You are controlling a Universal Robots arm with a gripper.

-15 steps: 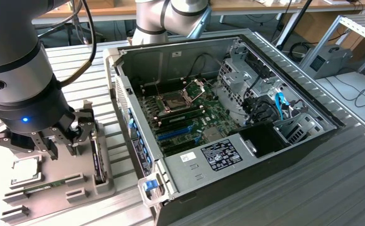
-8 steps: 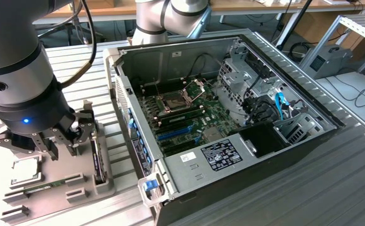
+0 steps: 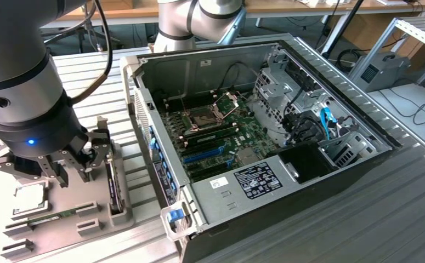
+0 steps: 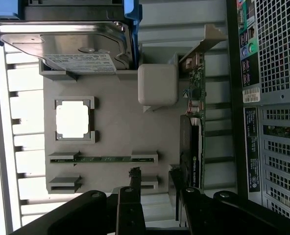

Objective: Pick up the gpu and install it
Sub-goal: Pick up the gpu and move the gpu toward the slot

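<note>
- Presently the tool hangs over the grey tray on the slatted surface. Its jaws are partly open and hold nothing.
- In the wrist view we see its two fingers well apart above the tray. One is just beside the gpu; whether it touches, we cannot tell.
- We note the gpu standing on its long edge in a slot along the tray side nearest the open computer case.
- Its long axis runs alongside the case wall. The silver bracket points toward the tray end where the hard drive sits.
- The memory stick and processor lie in their own tray pockets.
</note>
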